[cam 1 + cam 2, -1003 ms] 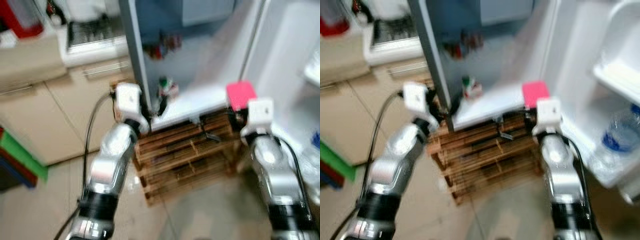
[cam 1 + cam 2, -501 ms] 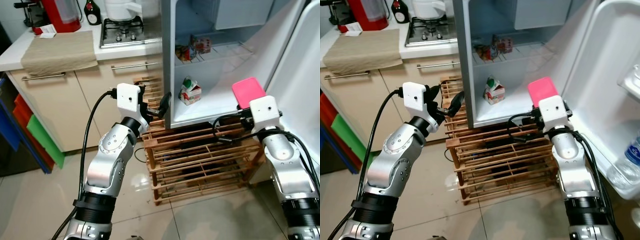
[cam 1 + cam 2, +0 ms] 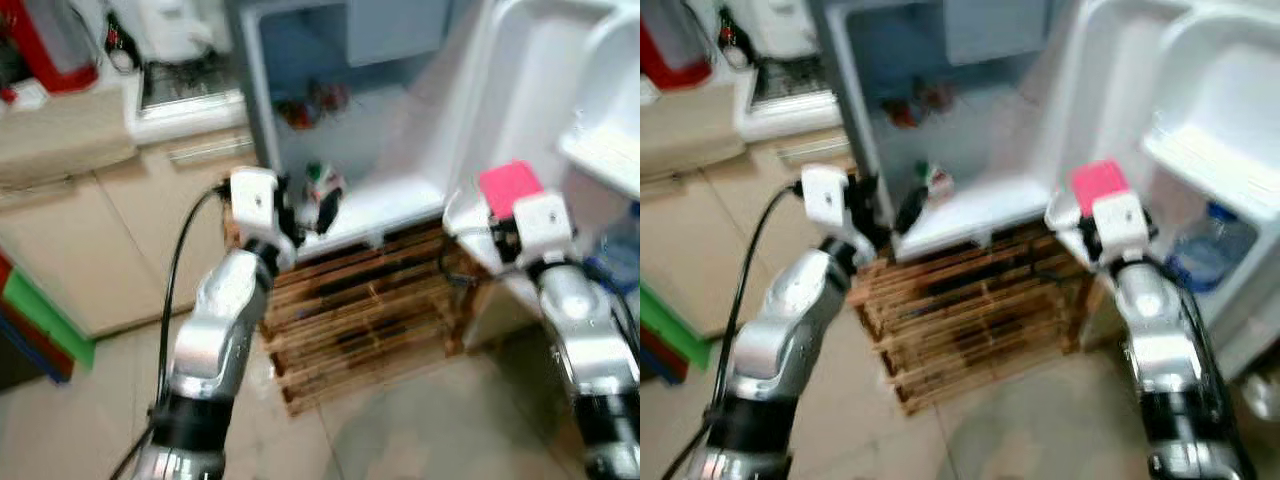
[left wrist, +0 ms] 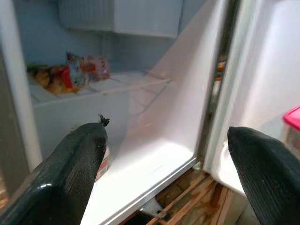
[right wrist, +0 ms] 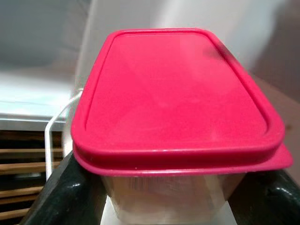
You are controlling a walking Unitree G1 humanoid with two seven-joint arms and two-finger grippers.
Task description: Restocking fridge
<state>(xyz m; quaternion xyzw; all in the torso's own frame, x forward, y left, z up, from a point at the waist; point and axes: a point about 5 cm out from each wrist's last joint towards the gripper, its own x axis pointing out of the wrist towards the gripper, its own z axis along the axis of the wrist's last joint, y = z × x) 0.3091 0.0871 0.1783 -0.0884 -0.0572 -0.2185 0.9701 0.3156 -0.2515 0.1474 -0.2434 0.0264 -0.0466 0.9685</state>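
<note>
Right of centre, your right gripper (image 5: 154, 197) is clamped on the pink-lidded container (image 5: 176, 101); left gripper (image 4: 173, 178) spread empty. Next, carry it onto the fridge shelf (image 3: 375, 205).

Head views: motion-blurred throughout | items on fridge shelf (image 3: 310, 100): red smears at 12 o'clock, kind unreadable | carton (image 3: 322, 185): green-white blur, label illegible | bottle (image 3: 1205, 250) in door: cut by shelf rim, outline soft | container (image 5: 176, 108): contents hidden under pink lid, base cut off | left gripper (image 4: 168, 164): fingertips blurred in head views
</note>
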